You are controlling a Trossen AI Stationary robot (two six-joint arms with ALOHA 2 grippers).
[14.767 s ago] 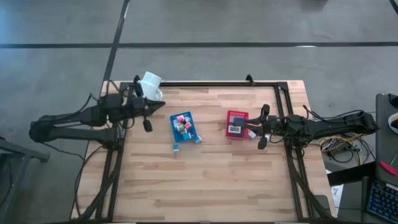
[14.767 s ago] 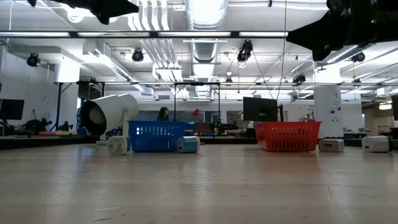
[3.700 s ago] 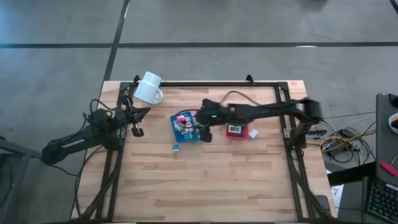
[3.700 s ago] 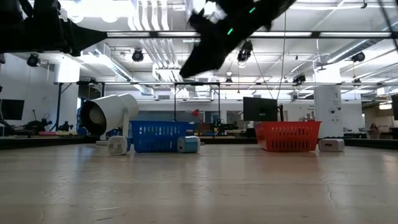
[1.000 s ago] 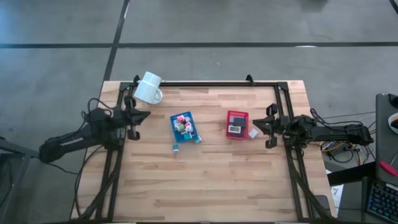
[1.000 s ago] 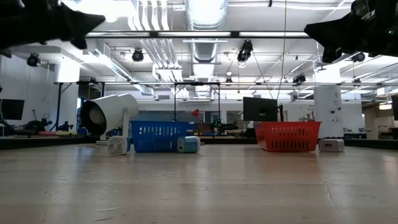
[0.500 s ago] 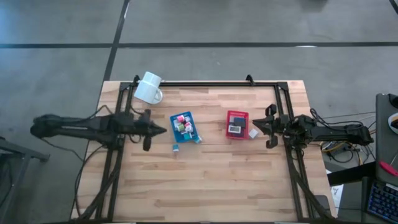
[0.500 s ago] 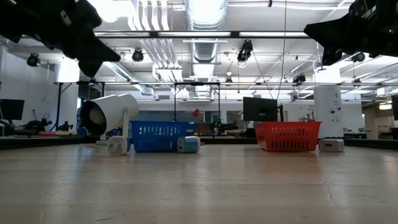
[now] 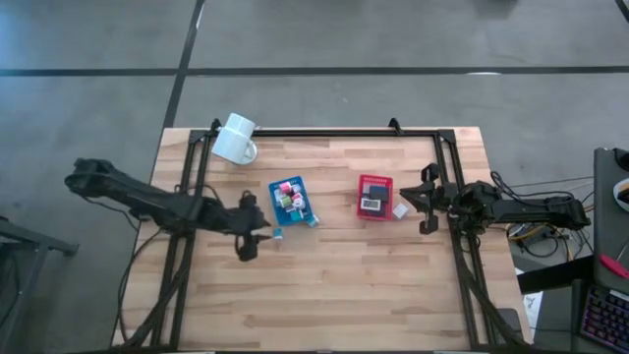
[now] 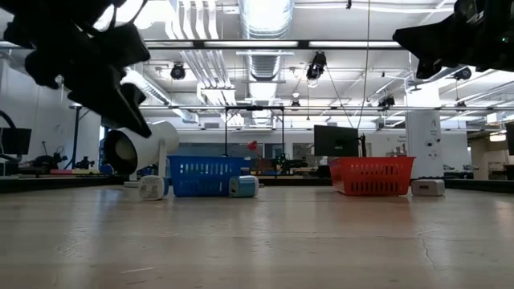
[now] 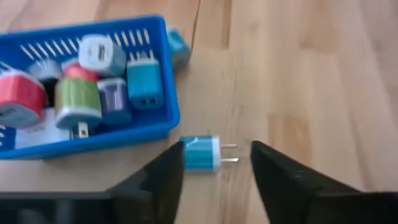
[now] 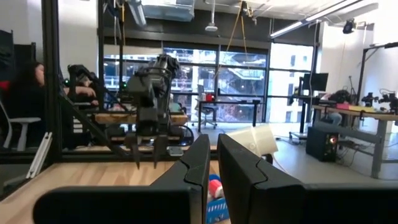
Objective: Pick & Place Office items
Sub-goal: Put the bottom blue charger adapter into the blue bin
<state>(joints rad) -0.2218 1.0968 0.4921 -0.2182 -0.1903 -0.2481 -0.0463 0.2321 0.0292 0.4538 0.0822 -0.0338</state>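
Note:
A small teal-and-white block with two metal prongs [image 11: 200,154] lies on its side on the wood, just near of the blue tray [image 11: 163,93]; it also shows in the high view [image 9: 278,234]. My left gripper [image 11: 217,150] is open and tipped down over it, one finger on each side, touching nothing. Several office items in pink, green, white and teal lie in the blue tray [image 9: 291,200]. Another teal block [image 9: 313,220] rests by that tray's right corner. My right gripper [image 9: 425,200] waits shut at the right edge, held level above the table.
The red tray [image 9: 374,196] lies right of the blue one, with a white block [image 9: 401,210] on the wood beside it. A white mug [image 9: 236,140] lies on its side at the far left corner. A black frame [image 9: 393,130] runs along the table's far and side edges.
My left gripper has swung from the table's left edge toward the right and near side, has come down, and has tipped from roughly level to slanting downward over the loose teal block. The trays have stayed in place, but one of the two white blocks right of the red tray is gone from there.

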